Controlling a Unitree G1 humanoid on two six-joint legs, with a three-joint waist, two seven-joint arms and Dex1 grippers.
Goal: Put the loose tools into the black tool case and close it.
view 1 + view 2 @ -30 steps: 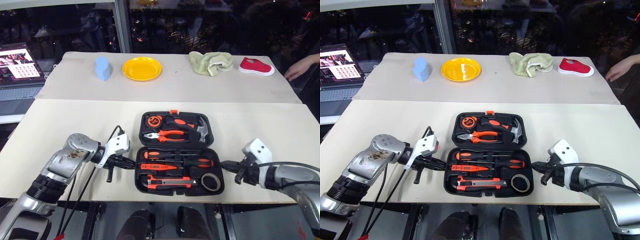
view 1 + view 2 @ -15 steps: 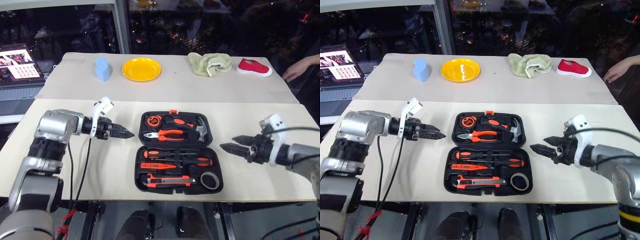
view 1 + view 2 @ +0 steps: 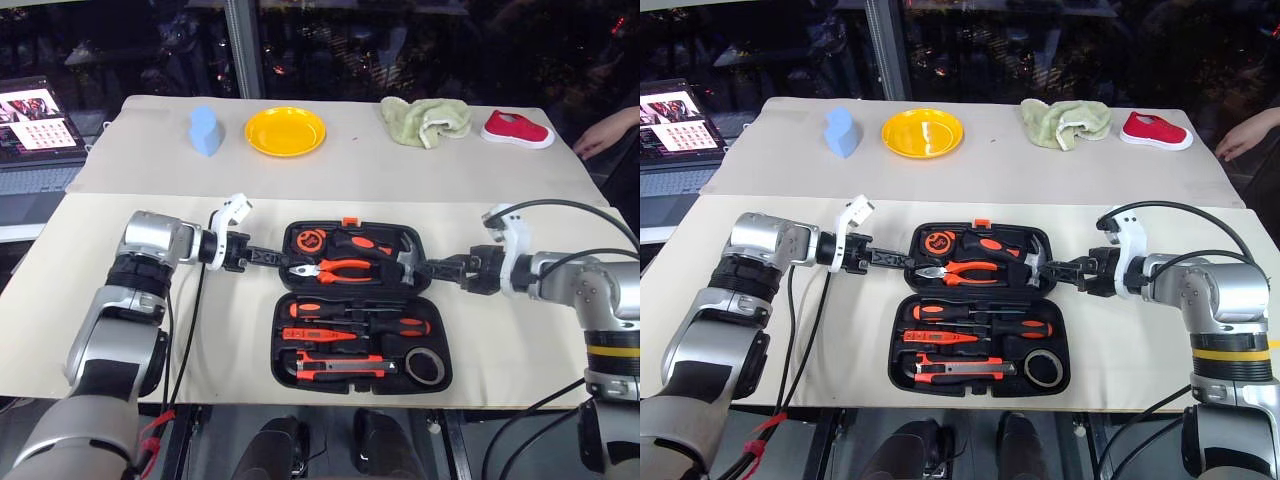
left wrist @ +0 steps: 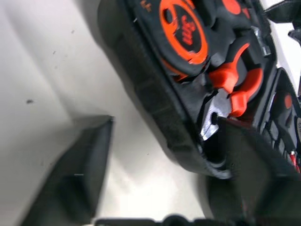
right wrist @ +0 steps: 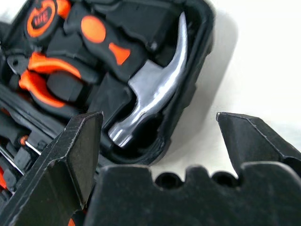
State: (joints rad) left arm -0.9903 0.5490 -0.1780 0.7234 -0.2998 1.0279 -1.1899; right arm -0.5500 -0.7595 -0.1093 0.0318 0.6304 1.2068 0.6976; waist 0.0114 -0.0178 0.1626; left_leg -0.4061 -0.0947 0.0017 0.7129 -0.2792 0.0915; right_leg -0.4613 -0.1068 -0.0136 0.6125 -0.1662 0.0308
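The black tool case (image 3: 278, 335) lies open on the near table. Its front half holds two screwdrivers (image 3: 360, 310), the slim orange tester (image 3: 318, 333), the utility knife (image 3: 335, 369) and the tape roll (image 3: 424, 367). In the back half sit pliers (image 3: 330, 268), a hammer (image 3: 405, 257) and a tape measure (image 3: 309, 241). My left gripper (image 3: 272, 256) is open at the back half's left edge, its fingers either side of the rim (image 4: 155, 108). My right gripper (image 3: 422, 268) is open at the right edge, by the hammer (image 5: 155, 89).
On the far table stand a blue object (image 3: 205, 132), a yellow plate (image 3: 285, 131), a green cloth (image 3: 425, 120) and a red shoe (image 3: 516, 130). A laptop (image 3: 35, 115) sits at far left. A person's hand (image 3: 608, 132) rests at the far right.
Both arms rose from the table's front edge and swung inward to the sides of the case's back half. Both grippers went from shut to open.
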